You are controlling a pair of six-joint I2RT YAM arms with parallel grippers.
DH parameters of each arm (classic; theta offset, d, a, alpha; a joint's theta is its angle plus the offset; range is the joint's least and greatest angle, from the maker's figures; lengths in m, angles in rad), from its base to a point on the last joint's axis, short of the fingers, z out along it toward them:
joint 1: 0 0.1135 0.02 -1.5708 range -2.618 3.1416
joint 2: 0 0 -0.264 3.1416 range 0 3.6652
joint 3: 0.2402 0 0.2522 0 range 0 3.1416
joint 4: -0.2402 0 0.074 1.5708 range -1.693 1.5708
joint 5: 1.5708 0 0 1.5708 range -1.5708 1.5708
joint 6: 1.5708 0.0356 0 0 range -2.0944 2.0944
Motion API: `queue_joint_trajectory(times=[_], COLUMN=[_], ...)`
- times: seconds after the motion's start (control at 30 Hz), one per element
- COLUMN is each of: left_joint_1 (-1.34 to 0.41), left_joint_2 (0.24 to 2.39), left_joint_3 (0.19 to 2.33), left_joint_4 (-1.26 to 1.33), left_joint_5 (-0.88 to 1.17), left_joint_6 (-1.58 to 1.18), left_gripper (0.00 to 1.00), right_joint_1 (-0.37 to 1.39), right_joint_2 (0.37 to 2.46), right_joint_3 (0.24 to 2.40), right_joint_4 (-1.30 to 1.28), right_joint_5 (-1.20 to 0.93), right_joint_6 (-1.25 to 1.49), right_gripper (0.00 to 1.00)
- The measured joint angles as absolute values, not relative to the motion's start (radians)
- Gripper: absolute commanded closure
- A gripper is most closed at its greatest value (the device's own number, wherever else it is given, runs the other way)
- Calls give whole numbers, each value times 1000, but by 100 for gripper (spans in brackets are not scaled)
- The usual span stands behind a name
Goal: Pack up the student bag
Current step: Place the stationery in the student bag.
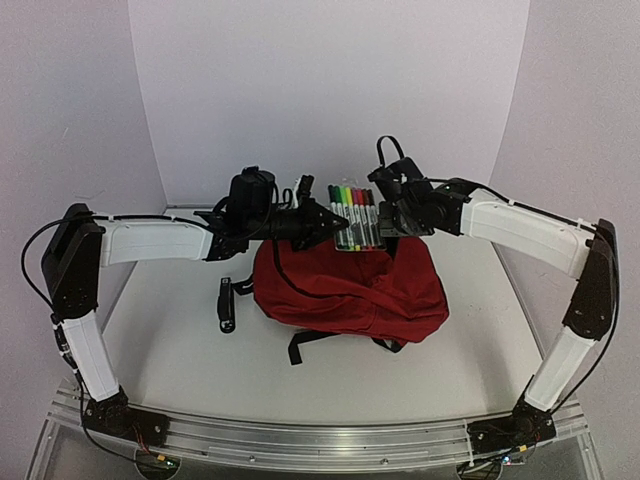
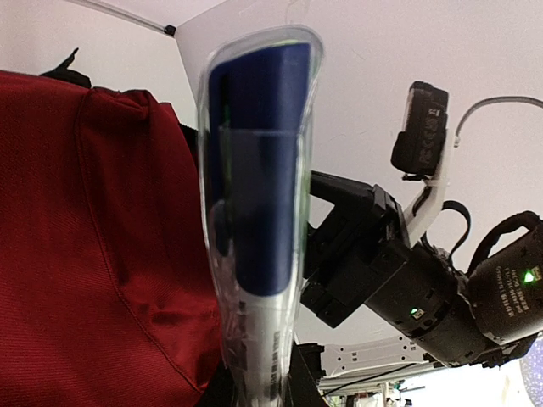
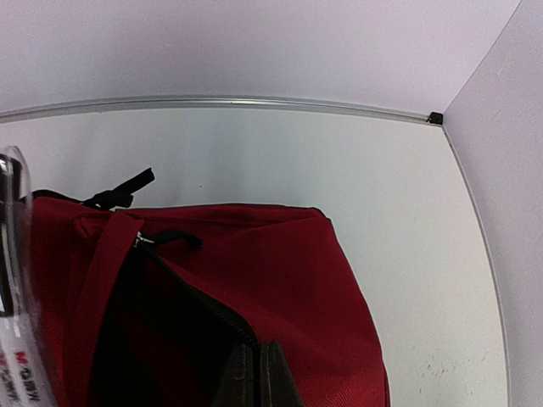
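— Top view?
— The student bag lies on the counter. Above its far edge, the left tool grasps the marker pack.
— Left wrist?
— The pack stands edge-on beside the bag.
— Right wrist?
— The right tool is clenched over the bag's open zip.

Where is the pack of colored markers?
Top view: the marker pack hangs mid-air at the centre, above the far edge of the red bag, held by the left gripper, right gripper beside it.
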State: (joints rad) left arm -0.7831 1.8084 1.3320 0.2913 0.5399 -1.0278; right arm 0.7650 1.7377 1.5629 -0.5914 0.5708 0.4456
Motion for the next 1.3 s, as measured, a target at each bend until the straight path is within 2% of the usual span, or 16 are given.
queue_joint_trajectory(times=[0.63, 1.0, 1.3], left_joint_1=[-813, -809, -801], left_joint_2=[1885, 1971, 2033], left_joint_3=[1327, 1379, 1455], left_joint_4=[252, 253, 254], left_joint_5=[611, 707, 701], left_joint_6=[-1207, -1214, -1214], left_gripper=[100, 100, 100], right_joint_1=[765, 769, 763], right_joint_2=[1690, 1639, 1568], right_joint_3=[1535, 1484, 1404], right_joint_4=[-594, -563, -504], right_joint_5=[569, 496, 395], right_joint_6=[480, 464, 423], right_gripper=[100, 100, 100])
